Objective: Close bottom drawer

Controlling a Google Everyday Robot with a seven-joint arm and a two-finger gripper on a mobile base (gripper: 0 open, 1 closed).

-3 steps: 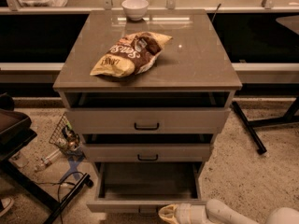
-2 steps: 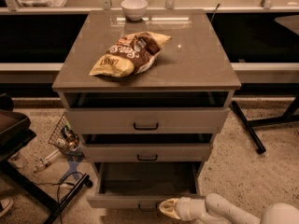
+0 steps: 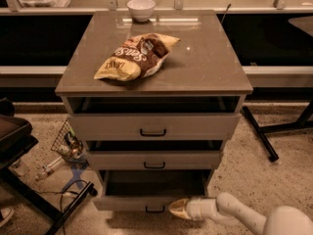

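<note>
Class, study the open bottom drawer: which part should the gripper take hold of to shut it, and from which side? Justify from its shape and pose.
Take the black bar handle at the middle of the bottom drawer's front panel, coming from the front. The drawer is pulled out towards the camera, so a centred push should run it straight in. The gripper sits beside the handle.

Office or lab-type room, I'd say. Speckled hard floor [image 3: 244, 173], black desk legs [image 3: 259, 133] at right, dark chair or cart frame [image 3: 19, 146] near left. A long pale ledge [image 3: 220, 1] with metal posts runs along the far side. The three-drawer bench [image 3: 210, 72] carries a chip bag [image 3: 134, 57] and a white bowl [image 3: 141, 9], staff-snack style. Wire basket [image 3: 66, 141] and cables [image 3: 73, 192] lie on the floor at left. My hand [image 3: 177, 209] is low and near, at the bottom drawer [image 3: 122, 203] front.
</note>
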